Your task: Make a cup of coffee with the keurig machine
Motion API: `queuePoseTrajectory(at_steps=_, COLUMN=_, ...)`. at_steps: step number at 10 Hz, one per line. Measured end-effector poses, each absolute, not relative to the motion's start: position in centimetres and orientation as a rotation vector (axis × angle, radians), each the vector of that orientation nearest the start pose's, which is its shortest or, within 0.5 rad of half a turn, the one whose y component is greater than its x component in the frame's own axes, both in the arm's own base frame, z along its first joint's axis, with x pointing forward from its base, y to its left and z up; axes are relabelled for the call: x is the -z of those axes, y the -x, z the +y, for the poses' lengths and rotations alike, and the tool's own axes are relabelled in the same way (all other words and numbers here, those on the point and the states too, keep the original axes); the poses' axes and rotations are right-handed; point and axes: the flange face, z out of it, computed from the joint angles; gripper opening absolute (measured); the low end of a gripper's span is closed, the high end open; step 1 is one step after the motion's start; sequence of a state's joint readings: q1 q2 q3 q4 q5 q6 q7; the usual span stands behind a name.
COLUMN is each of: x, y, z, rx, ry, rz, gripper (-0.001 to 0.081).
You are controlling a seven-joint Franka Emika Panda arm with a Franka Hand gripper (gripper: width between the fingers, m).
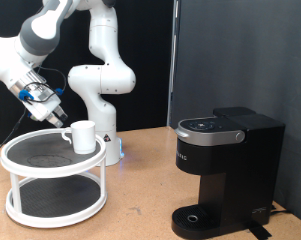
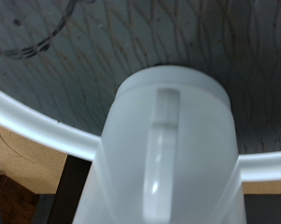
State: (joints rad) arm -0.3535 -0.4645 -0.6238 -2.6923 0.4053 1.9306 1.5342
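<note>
Your gripper [image 1: 60, 117] sits low over the white two-tier round rack [image 1: 30, 213] at the tabletop's left end in the exterior view, its fingertips just beside the cup [image 1: 83, 136] on the side away from the machine, and from that angle you cannot tell whether the fingers are spread or closed, or whether they touch the mug at all. The cup is a small plain white ceramic mug, standing upright on the rack's dark upper tier, close to the rim that faces the middle of the table. In the wrist view the cup [image 2: 163, 149] fills most of the picture, smooth and glossy, with its side handle [image 2: 159, 154] turned straight toward the camera as a pale vertical band; behind it you see the dark patterned surface of the upper tier and the white rim of the rack [image 2: 28, 123], with a strip of wooden tabletop [image 2: 23, 161] beyond. No finger shows in that view. The keurig machine [image 1: 225, 175] stands well apart from the cup, toward the tabletop's right end: boxy, matte black, lid down with a silver ring on top, and a round drip base with nothing on it
</note>
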Motion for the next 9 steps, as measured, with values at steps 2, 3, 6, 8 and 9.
queuePoseTrajectory(at_steps=2, x=-32.8, y=-22.5, z=-25.4, rx=-0.742, ry=0.655, rz=2.500, gripper=0.0728)
queuePoseTrajectory(at_steps=3, x=-32.4, y=-22.4, z=-25.1, rx=-0.740, ry=0.657, rz=2.502, gripper=0.0734)
queuePoseTrajectory(at_steps=6, x=-31.5, y=-22.2, z=-24.7, rx=-0.732, ry=0.654, rz=2.506, gripper=0.0735)
queuePoseTrajectory(at_steps=8, x=-31.2, y=-22.0, z=-24.6, rx=-0.734, ry=0.652, rz=2.500, gripper=0.0732)
queuePoseTrajectory(at_steps=9, x=-31.2, y=-22.0, z=-24.6, rx=-0.735, ry=0.652, rz=2.499, gripper=0.0577)
